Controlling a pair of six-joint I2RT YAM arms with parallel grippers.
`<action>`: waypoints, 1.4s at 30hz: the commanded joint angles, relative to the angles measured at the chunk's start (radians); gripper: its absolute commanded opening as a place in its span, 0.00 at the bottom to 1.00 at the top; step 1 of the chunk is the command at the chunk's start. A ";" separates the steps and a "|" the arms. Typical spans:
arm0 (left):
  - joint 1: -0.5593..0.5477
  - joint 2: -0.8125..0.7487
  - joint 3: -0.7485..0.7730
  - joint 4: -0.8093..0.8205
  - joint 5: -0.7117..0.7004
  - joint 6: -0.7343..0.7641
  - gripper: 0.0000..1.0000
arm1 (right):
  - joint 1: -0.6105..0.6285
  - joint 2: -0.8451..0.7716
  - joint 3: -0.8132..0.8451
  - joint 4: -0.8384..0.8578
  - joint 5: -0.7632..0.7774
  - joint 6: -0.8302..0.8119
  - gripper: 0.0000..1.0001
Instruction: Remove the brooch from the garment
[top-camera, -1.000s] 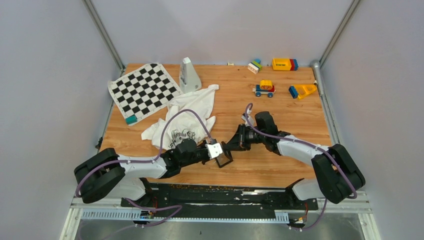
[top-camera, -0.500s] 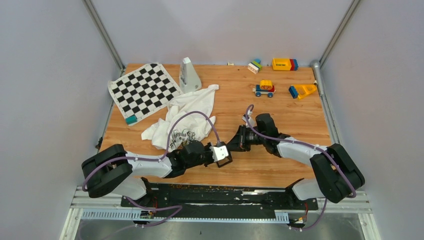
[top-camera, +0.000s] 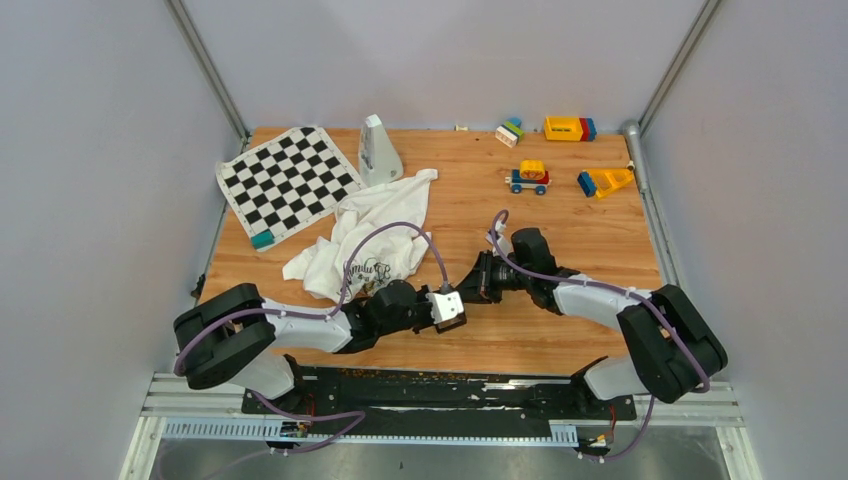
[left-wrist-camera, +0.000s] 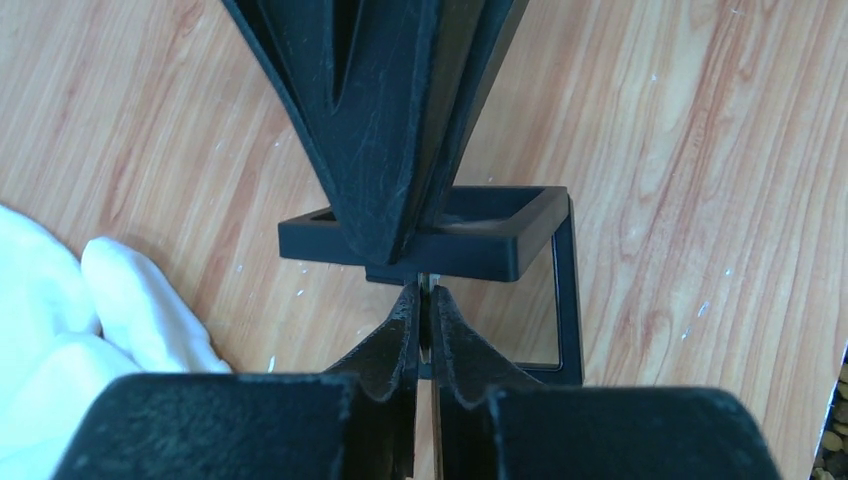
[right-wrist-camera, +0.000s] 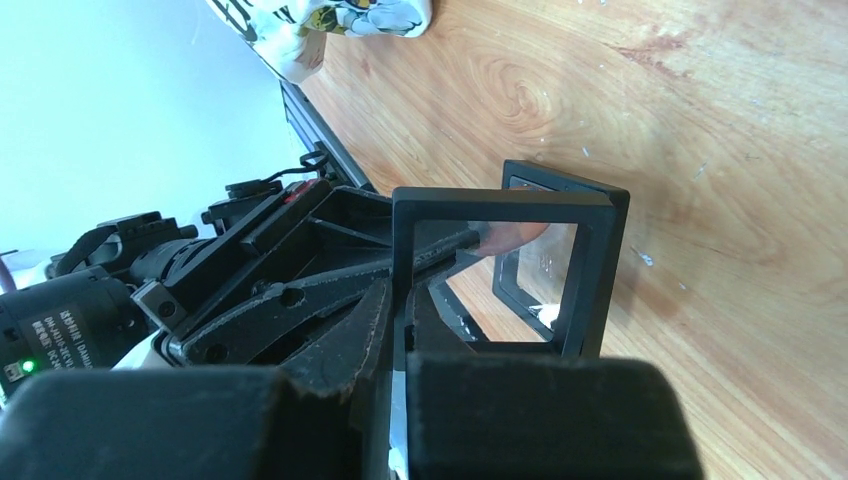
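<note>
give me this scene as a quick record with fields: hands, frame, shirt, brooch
left hand: shut on nothing, close to the black frame
right hand: shut on one half of the frame
black frame: two square halves, angled apart
garment: crumpled on the table, left of both hands, not held
brooch: cannot be made out

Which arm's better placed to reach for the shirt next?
Left, probably. The left gripper sits nearer the shirt, and cloth shows in its wrist view. The right gripper is shut on the black frame, farther off.
</note>
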 joint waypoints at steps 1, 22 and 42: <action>-0.012 0.041 0.058 -0.042 0.062 0.004 0.11 | -0.005 0.011 0.003 0.043 0.016 0.007 0.00; -0.021 -0.136 -0.042 0.025 0.152 -0.129 0.56 | -0.005 -0.082 0.076 -0.255 0.225 -0.131 0.00; 0.234 -0.378 0.002 -0.243 0.045 -0.456 0.62 | -0.005 -0.178 0.163 -0.714 0.686 -0.185 0.10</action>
